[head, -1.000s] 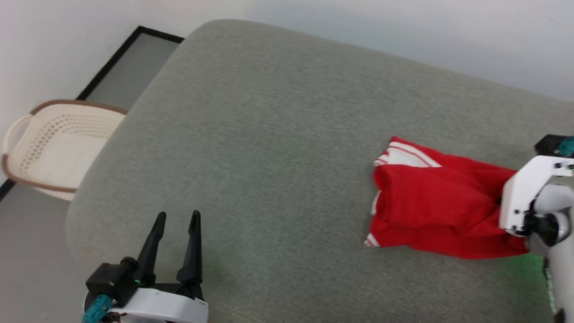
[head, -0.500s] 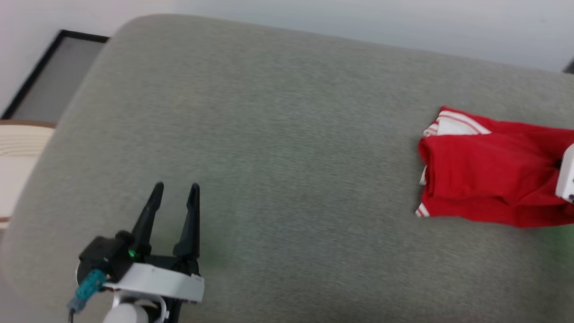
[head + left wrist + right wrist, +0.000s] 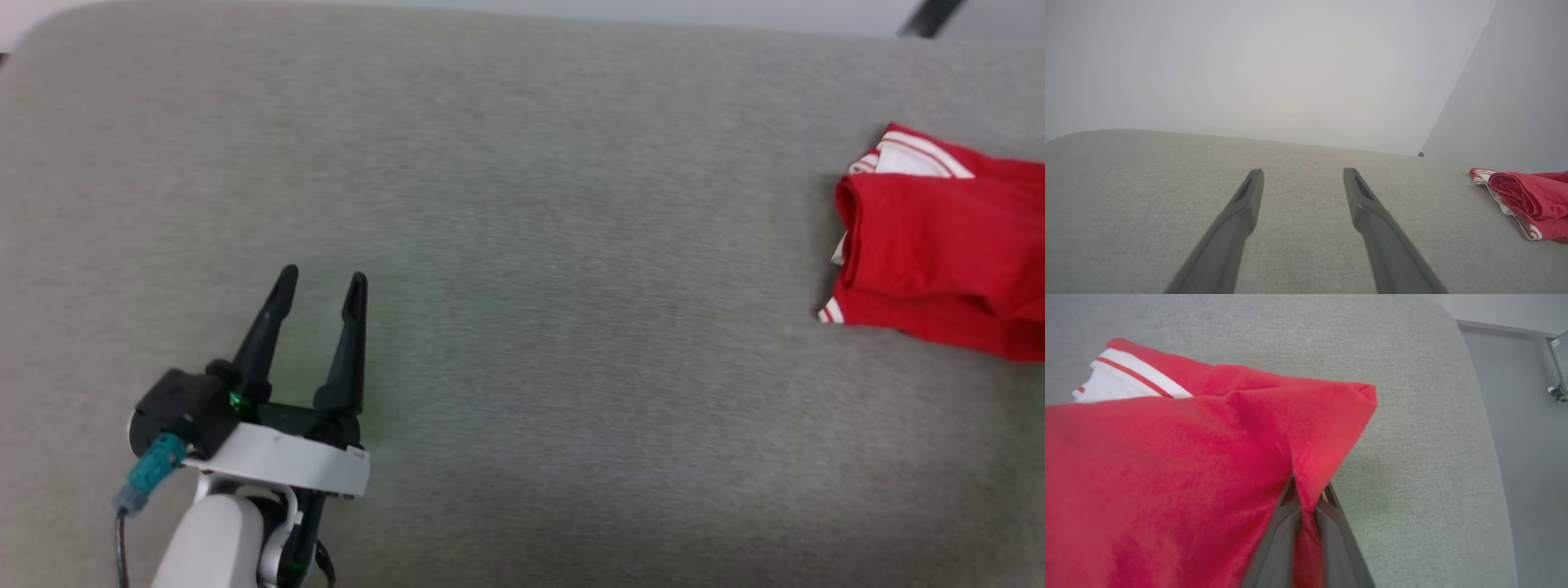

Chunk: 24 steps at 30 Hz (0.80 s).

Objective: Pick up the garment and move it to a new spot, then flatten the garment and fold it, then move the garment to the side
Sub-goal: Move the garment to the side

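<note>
**Grippers.** Held the left gripper point(image 3: 322, 278) spread wide and empty, low at the left of the head view, over the grey cushion point(image 3: 531, 245) and touching no cloth. Pinched a raised fold of the red shirt point(image 3: 1167, 457) between the nearly closed fingers of the right gripper point(image 3: 1308, 486), with the cloth drawn up into a peak just past the tips.

**Shirt.** Found the shirt point(image 3: 939, 245) lying folded over on the right part of the cushion, well apart from the left gripper and cut off by the right border of the head view.

**Views.**
- From the right wrist, gave the grip close up, plus the rounded end of the cushion and grey floor point(image 3: 1527, 416) beyond it.
- From the left wrist, gave both open fingers over bare cushion, a pale wall point(image 3: 1290, 61) behind, and the shirt point(image 3: 1527, 196) edge-on at far right, its layers rolled.
- From the head, gave the white sleeve point(image 3: 906, 159) with red stripes at the far corner of the shirt.

**Count.** Counted two grippers, one shirt, one cushion and one white sleeve.
</note>
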Motion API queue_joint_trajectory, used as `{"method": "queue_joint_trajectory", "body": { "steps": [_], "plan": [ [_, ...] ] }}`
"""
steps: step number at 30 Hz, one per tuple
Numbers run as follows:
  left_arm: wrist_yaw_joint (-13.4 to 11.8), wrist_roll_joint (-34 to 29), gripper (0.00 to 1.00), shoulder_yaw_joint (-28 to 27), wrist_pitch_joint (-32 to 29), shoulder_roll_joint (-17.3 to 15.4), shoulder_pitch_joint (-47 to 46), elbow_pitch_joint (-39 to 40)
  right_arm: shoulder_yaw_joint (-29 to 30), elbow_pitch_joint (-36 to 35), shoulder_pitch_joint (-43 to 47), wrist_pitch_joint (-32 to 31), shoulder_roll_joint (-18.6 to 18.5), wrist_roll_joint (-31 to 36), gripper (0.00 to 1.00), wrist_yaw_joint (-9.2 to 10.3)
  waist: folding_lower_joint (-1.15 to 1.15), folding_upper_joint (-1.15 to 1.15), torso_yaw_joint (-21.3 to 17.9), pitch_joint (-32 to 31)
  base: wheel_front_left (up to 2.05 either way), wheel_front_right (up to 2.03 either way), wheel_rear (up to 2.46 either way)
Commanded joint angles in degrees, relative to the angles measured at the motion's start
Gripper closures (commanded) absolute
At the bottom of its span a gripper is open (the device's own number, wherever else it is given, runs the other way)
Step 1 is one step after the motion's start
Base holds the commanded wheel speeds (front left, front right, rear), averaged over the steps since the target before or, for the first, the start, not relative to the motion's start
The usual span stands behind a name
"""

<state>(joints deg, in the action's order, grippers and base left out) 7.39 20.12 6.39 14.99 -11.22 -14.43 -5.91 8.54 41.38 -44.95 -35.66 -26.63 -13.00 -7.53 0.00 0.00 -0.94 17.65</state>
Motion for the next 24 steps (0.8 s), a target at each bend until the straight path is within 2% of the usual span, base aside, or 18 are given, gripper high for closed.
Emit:
{"method": "queue_joint_trajectory", "body": {
  "steps": [1,10,15,18,24],
  "plan": [
    [0.1,0.1,0.0,-0.1,0.2,-0.5,-0.9,0.1,-0.5,-0.1,-0.8,0.5,-0.9,-0.2,1.0,0.09,0.0,0.0,-3.7,2.6,0.0,0.0,0.0],
    [0.1,-0.3,0.0,0.0,0.2,-1.5,-1.9,0.7,-1.2,-1.3,-1.4,-0.1,-6.2,-0.5,1.0,0.09,0.0,0.0,-7.4,4.5,0.0,0.0,0.0],
    [0.1,-0.3,0.0,0.4,0.2,-1.6,-2.2,0.9,0.3,-4.1,0.7,-2.3,-8.2,2.5,1.0,0.09,0.0,0.0,-7.8,5.2,0.0,0.0,0.0],
    [0.1,0.1,0.0,0.6,0.2,-1.8,-2.5,1.0,1.3,-5.6,2.3,-3.5,-8.2,4.3,1.0,0.09,0.0,0.0,-7.6,5.8,0.0,0.0,0.0],
    [0.1,0.5,0.0,1.1,0.2,-2.1,-2.9,0.7,4.1,-5.6,4.4,-5.5,-4.8,8.1,1.0,0.09,0.0,0.0,-6.4,6.3,0.0,0.0,0.0]
  ]
}}
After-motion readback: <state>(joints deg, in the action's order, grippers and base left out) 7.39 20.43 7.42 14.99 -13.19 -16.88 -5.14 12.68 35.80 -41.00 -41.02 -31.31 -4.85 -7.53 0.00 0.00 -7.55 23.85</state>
